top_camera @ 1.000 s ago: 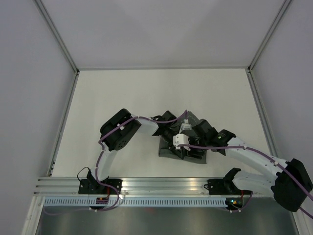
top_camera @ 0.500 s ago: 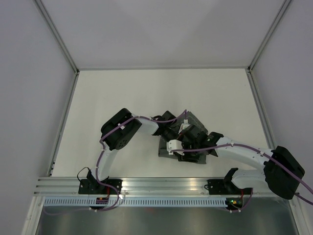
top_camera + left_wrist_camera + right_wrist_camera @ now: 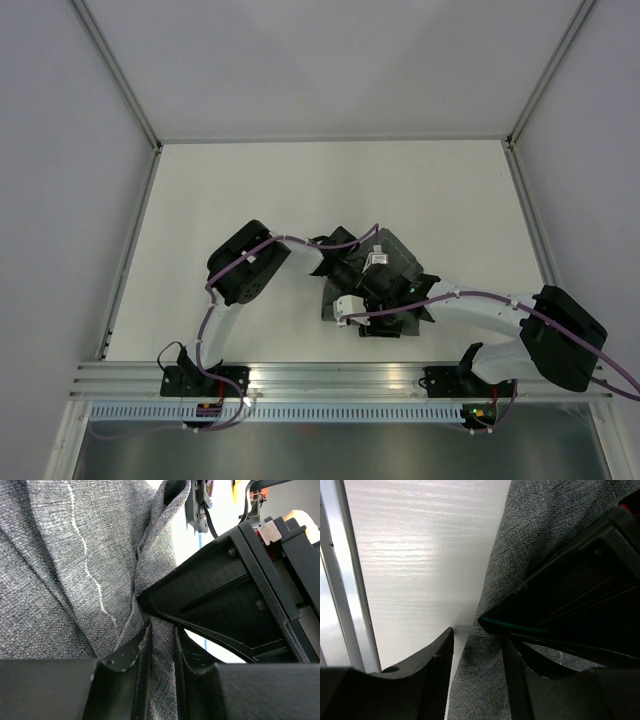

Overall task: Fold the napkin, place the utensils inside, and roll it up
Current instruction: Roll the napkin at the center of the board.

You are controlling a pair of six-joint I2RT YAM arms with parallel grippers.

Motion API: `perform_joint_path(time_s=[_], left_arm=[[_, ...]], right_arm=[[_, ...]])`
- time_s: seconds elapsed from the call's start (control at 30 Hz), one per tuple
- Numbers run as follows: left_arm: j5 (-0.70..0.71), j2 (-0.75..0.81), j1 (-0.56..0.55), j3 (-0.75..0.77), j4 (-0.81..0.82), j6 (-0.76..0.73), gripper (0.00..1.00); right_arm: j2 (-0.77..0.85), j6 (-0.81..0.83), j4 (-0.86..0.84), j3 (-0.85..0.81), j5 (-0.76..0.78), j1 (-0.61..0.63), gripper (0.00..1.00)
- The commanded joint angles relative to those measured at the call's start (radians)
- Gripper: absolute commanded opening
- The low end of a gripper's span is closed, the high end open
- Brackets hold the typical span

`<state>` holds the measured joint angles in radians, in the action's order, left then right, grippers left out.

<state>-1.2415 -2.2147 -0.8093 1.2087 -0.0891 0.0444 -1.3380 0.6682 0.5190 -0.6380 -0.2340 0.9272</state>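
The napkin (image 3: 404,259) lies bunched in a dark grey heap at the lower centre of the top view, on the white table (image 3: 250,190), mostly covered by the two wrists that meet over it. In the left wrist view its cloth fills the left half of the frame, with a pale stitched line (image 3: 86,565) running down it among soft folds. The left gripper (image 3: 161,641) is clenched on one upright fold, its narrow gap filled by fabric. The black body of the other arm's gripper juts in from the right of that frame, touching the same fold and hiding what lies behind it.

In the right wrist view the right gripper (image 3: 477,652) has its jaws parted, straddling the napkin's edge; a sliver of table shows between the left-hand finger (image 3: 437,665) and the cloth. A silver rail (image 3: 345,580) runs down that frame's left edge. Purple cables (image 3: 300,243) trail along both arms.
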Motion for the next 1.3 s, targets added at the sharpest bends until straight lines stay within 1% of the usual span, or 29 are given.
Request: perform_joint_path(time_s=[0.0, 0.03, 0.1, 0.23, 0.3, 0.43, 0.57, 0.6, 0.7, 0.73, 0.77, 0.8, 0.9, 1.0, 1.07, 1.13, 1.27], left_arm=[[0.217, -0.089, 0.009, -0.031, -0.081, -0.017, 0.02], [0.218, -0.092, 0.012, -0.028, -0.081, -0.012, 0.02], [0.220, -0.102, 0.019, -0.015, -0.081, 0.003, 0.02], [0.235, -0.099, 0.044, 0.000, -0.060, 0.049, 0.02], [0.240, -0.092, 0.061, 0.006, -0.046, 0.074, 0.02], [0.249, -0.091, 0.099, 0.032, -0.046, 0.115, 0.02], [0.246, -0.091, 0.136, 0.066, -0.055, 0.149, 0.02], [0.244, -0.091, 0.143, 0.084, -0.058, 0.155, 0.03], [0.243, -0.105, 0.177, 0.118, -0.075, 0.173, 0.07], [0.241, -0.106, 0.194, 0.126, -0.077, 0.186, 0.14], [0.238, -0.111, 0.202, 0.130, -0.077, 0.192, 0.18], [0.234, -0.111, 0.209, 0.137, -0.072, 0.196, 0.19], [0.219, -0.096, 0.226, 0.137, -0.041, 0.210, 0.29], [0.195, -0.085, 0.228, 0.138, 0.004, 0.253, 0.34], [0.198, -0.066, 0.231, 0.118, 0.055, 0.299, 0.38], [0.194, -0.040, 0.234, 0.109, 0.080, 0.334, 0.39], [0.235, 0.010, 0.240, 0.060, 0.158, 0.412, 0.41]], right_arm=[[-0.050, -0.010, -0.082, 0.014, 0.027, 0.016, 0.48], [-0.050, -0.007, -0.092, 0.021, 0.030, 0.016, 0.44], [-0.053, -0.007, -0.111, 0.032, 0.039, 0.015, 0.41], [-0.059, 0.016, -0.151, 0.043, 0.026, -0.019, 0.39], [-0.087, 0.037, -0.166, 0.032, 0.006, -0.054, 0.37], [-0.145, 0.053, -0.214, 0.011, -0.011, -0.088, 0.27], [-0.210, 0.067, -0.272, -0.032, -0.027, -0.117, 0.23], [-0.220, 0.074, -0.271, -0.044, -0.036, -0.137, 0.20], [-0.262, 0.090, -0.269, -0.086, -0.060, -0.189, 0.15], [-0.276, 0.099, -0.263, -0.094, -0.067, -0.197, 0.14], [-0.282, 0.103, -0.258, -0.107, -0.077, -0.211, 0.13], [-0.289, 0.106, -0.255, -0.114, -0.085, -0.217, 0.08], [-0.319, 0.126, -0.214, -0.147, -0.120, -0.238, 0.06], [-0.348, 0.139, -0.177, -0.187, -0.155, -0.257, 0.04], [-0.386, 0.156, -0.114, -0.241, -0.186, -0.281, 0.02], [-0.427, 0.165, -0.059, -0.285, -0.221, -0.297, 0.01], [-0.460, 0.174, -0.022, -0.322, -0.254, -0.326, 0.00]])
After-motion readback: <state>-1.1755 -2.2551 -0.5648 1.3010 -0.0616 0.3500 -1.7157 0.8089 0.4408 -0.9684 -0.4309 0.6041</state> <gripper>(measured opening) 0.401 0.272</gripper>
